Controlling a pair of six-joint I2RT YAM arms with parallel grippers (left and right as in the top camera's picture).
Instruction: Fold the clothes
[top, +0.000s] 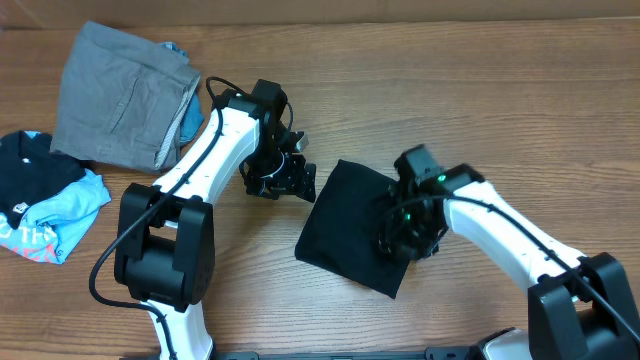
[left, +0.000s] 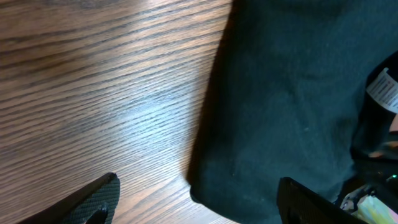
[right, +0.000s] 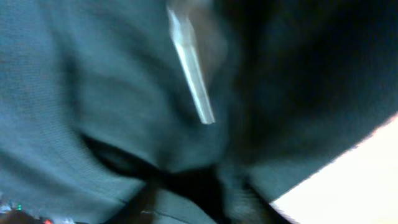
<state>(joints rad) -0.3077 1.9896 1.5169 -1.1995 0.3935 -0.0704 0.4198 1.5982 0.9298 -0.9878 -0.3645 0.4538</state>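
1. The overhead view alone shows the layout: the black T-shirt (top: 345, 220) lies folded into a compact rectangle on the wood surface (top: 450, 80), right of centre. The grey trousers (top: 125, 95) and the printed garment (top: 45, 205) lie far left.
2. Left wrist view: the left gripper (left: 199, 208) has its fingers (left: 93, 202) wide apart, straddling the T-shirt's left edge. The frame cuts off the finger bases.
3. The right gripper (top: 405, 232) is down on the T-shirt's right part. The right wrist view is only blurred dark cloth, so I cannot tell whether its fingers are apart or together.
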